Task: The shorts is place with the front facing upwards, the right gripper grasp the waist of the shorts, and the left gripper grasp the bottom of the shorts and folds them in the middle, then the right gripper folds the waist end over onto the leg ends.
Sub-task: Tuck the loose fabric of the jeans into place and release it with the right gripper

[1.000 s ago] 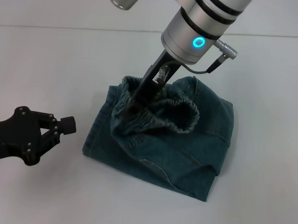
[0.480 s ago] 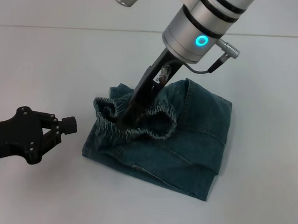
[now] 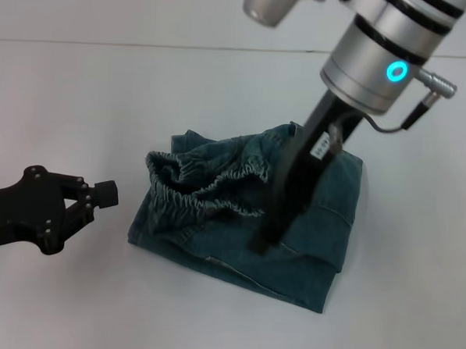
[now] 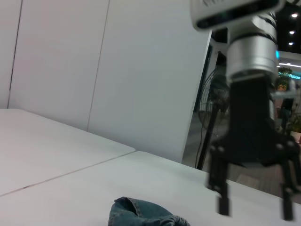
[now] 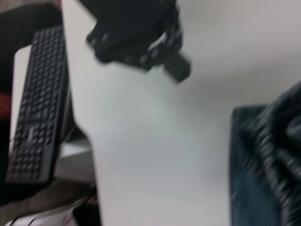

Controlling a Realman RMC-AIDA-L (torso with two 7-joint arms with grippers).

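I'm reading the denim shorts (image 3: 246,214) as soft and floppy, best pinched at the bunched elastic waistband (image 3: 205,181), while the right gripper (image 4: 254,207) is hanging with fingers apart and the left gripper (image 3: 91,198), which is shut, is idling beside them.

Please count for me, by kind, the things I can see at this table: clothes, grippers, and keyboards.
Clothes: 1, the denim shorts
Grippers: 2, the left gripper and the right gripper
Keyboards: 1, the black keyboard
Total: 4

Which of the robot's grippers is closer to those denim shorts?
Right. The right gripper is directly above the shorts; the left gripper sits off to their left side over the table.
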